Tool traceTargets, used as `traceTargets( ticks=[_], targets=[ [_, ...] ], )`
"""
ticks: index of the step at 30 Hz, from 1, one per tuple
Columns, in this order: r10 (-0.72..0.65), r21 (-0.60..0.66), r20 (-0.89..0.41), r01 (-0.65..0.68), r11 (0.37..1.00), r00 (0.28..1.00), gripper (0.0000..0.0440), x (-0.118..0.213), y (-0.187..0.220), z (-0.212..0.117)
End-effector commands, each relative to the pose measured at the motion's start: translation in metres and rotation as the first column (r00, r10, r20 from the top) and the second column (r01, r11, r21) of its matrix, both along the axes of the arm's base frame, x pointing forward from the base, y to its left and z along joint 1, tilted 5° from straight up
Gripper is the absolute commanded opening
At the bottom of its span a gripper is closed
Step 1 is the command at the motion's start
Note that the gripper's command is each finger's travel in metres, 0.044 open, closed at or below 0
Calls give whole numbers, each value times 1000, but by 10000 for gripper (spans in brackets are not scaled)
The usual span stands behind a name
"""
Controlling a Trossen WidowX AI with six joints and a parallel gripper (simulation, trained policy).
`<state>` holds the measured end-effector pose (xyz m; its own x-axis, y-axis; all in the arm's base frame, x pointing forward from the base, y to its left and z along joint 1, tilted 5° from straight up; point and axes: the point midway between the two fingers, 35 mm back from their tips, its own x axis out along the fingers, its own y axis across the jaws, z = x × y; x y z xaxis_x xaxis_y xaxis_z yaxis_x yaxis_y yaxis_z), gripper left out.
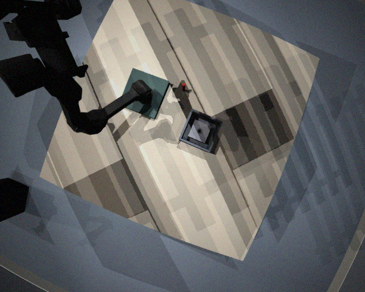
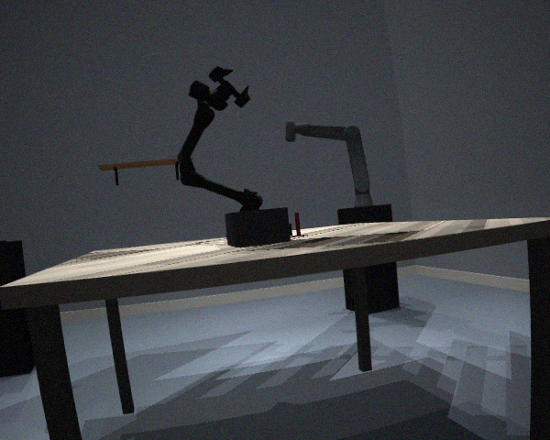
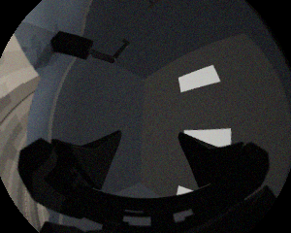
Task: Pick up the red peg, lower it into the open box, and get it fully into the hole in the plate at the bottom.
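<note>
The red peg (image 1: 183, 86) (image 2: 297, 224) stands upright on the table, next to the open box and apart from it. The dark box (image 1: 194, 146) (image 2: 257, 227) sits on the table. At its bottom, in the top view, lies a light plate (image 1: 204, 135) with a dark hole (image 1: 199, 130); the hole shows no peg. My gripper (image 2: 239, 79) (image 3: 150, 134) is wide open and empty, raised high above the table and far from peg and box. It points away from the table, toward wall and ceiling in the wrist view. Neither peg nor box shows in the wrist view.
The arm stands on a teal base plate (image 1: 137, 75), left of the peg in the top view. The wooden table (image 1: 176, 188) (image 2: 170, 279) carries patchy shadows. Beyond it are a grey arm (image 2: 357, 160) on a pedestal and an orange-topped surface (image 2: 137, 164).
</note>
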<state>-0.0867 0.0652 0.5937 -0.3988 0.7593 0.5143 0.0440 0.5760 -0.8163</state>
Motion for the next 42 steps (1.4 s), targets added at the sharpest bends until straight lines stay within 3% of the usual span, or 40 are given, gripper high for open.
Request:
traceTargets(
  ticks=[1,10,20,30,42],
  targets=[
    [-29,-68,-105,22,997,994,440,18,22,-6],
    [-130,-216,-357,54,975,925,440,63,62,-29],
    [-273,-357,-594,56,932,757,440,114,97,-65],
    [-415,-462,-758,35,886,503,440,163,121,-109],
    [-532,-538,-838,-14,843,122,440,214,134,-170]
  ],
)
